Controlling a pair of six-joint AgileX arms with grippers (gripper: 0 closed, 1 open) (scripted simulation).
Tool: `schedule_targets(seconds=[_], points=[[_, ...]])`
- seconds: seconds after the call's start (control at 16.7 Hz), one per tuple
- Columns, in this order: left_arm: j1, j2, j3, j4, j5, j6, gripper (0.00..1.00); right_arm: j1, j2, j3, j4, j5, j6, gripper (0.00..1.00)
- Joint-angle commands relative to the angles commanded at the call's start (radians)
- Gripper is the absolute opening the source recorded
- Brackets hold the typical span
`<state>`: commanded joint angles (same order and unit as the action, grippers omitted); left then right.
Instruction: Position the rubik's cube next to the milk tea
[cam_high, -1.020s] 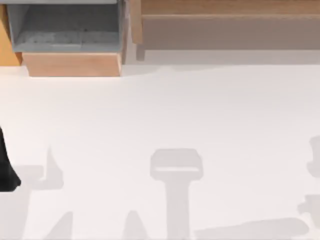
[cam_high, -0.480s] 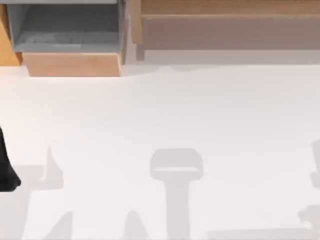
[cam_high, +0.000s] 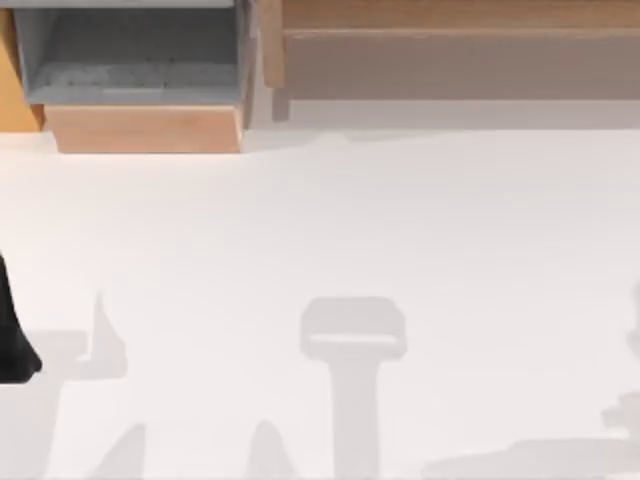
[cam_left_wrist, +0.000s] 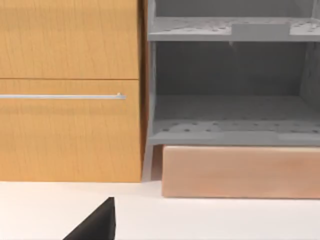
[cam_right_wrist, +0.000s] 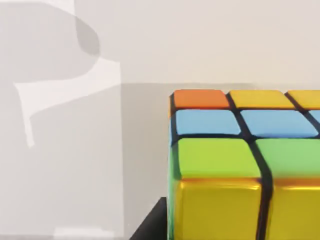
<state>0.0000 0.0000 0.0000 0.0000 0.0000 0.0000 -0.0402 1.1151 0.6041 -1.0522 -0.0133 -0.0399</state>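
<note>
My right wrist camera sits right over the rubik's cube (cam_right_wrist: 240, 165) on the white tabletop (cam_high: 330, 220); its right and near sides are cut off. My left arm (cam_high: 12, 330) is parked at the tabletop's left edge.

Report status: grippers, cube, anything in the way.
Left arm parked at table's left edge. Cube close under right wrist camera, on white table. Milk tea unsighted. Nothing seen blocking.

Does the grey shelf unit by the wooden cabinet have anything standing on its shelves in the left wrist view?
No, the grey shelf unit beside the orange-brown wooden cabinet shows bare speckled shelves with nothing standing on them.
</note>
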Motion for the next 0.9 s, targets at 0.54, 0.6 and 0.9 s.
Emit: schedule_targets(seconds=[0.54,0.6,0.9], points=[[0.000,0.000,0.000,0.000,0.000,0.000,1.00,-0.004,0.010,-0.021,0.025,0.004,-0.004,0.23],[0.000,0.000,0.000,0.000,0.000,0.000,1.00,-0.004,0.010,-0.021,0.025,0.004,-0.004,0.30],[0.000,0.000,0.000,0.000,0.000,0.000,1.00,-0.004,0.010,-0.021,0.025,0.004,-0.004,0.68]])
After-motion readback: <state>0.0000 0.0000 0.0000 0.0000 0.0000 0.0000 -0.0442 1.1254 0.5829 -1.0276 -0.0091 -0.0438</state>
